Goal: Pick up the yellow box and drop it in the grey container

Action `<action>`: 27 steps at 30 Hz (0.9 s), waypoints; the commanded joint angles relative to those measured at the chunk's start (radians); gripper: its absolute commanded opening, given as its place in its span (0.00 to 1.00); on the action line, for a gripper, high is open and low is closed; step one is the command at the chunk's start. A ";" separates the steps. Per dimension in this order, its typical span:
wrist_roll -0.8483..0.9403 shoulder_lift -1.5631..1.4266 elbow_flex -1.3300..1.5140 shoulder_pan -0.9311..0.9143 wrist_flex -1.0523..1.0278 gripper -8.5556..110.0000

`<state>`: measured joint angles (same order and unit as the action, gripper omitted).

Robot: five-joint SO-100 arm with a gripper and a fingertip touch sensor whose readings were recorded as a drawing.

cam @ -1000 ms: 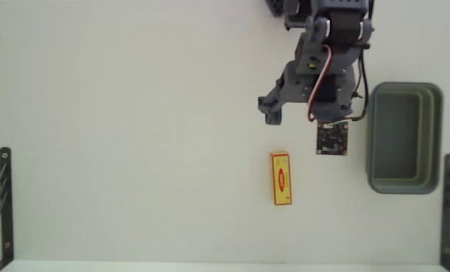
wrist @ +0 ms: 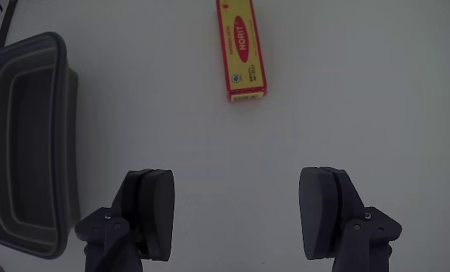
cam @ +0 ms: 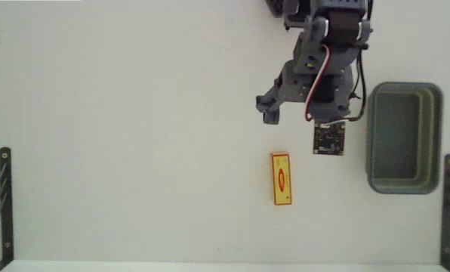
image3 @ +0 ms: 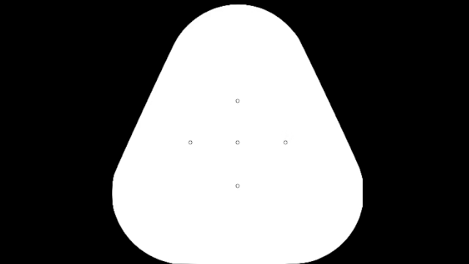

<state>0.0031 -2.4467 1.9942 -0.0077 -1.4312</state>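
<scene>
Yellow box [cam: 282,179] lies flat on the white table [cam: 119,136], long axis up-down in fixed view, red oval mark face up; nothing touching it. In wrist view its near short end [wrist: 241,49] shows ahead of the jaws, a bit right of centre.

Gripper [wrist: 236,211] hangs above the table short of the box, jaws spread wide w/ bare table between them, holding nothing. In fixed view the gripper [cam: 297,121] sits up and slightly right of the box, well apart from it.

Grey container [cam: 404,137] stands right of the box in fixed view, apart from it and w/ nothing visible inside; in wrist view it's at the left edge [wrist: 29,143].

Change vs 1 s ago: box and container haven't moved; arm shifted only slightly, wrist board now a touch further left. Judgement: approach phase, pickup not begun. Next needs reach fwd toward the box, centre it btw jaws, descend. Risk: closing along the long axis rather than across the narrow width.
</scene>
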 commanded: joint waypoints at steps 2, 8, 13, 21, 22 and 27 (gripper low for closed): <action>-0.003 -0.034 0.005 -0.014 0.001 1.00; -0.003 -0.034 0.005 -0.014 0.001 1.00; -0.003 0.002 0.001 -0.014 0.033 1.00; -0.003 0.069 -0.010 -0.014 0.088 1.00; -0.003 0.079 -0.012 -0.014 0.096 1.00; -0.003 0.121 -0.022 -0.014 0.128 1.00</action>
<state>0.0031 -2.3255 1.9942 -0.0092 -1.3254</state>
